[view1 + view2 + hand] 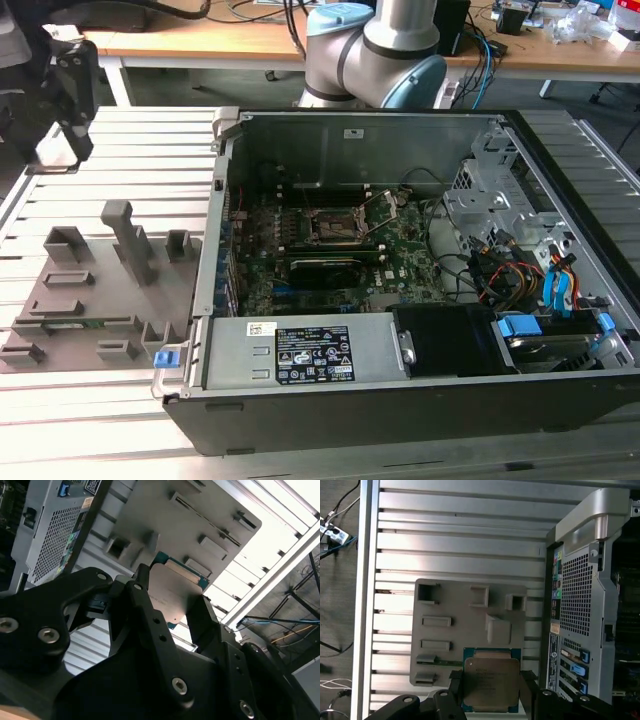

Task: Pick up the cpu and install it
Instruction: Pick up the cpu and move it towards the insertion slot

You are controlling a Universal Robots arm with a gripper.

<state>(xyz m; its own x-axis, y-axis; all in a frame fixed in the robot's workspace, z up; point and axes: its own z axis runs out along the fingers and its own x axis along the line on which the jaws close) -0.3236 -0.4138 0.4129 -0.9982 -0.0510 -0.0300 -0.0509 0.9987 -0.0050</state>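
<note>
Aloft, cpu (491,684) tight in the gripper (491,679), above grey fixture plate (455,611) on ribbed aluminium table (460,545); wooden desks (200,42) beyond.

We see the cpu (491,682) w/ a pale silver-grey top and teal-green edge. The fingers (456,685) are matt black. The fixture plate (450,610) is plain mid-grey. The tabletop (460,535) is silver, ribbed in long parallel strips. The pc case (400,410) is black outside, grey metal inside, w/ a dotted perforated grille (575,595). The motherboard (400,265) is dark green and the clips (520,325) bright blue. The arm (375,45) is silver w/ pale blue caps.
</note>
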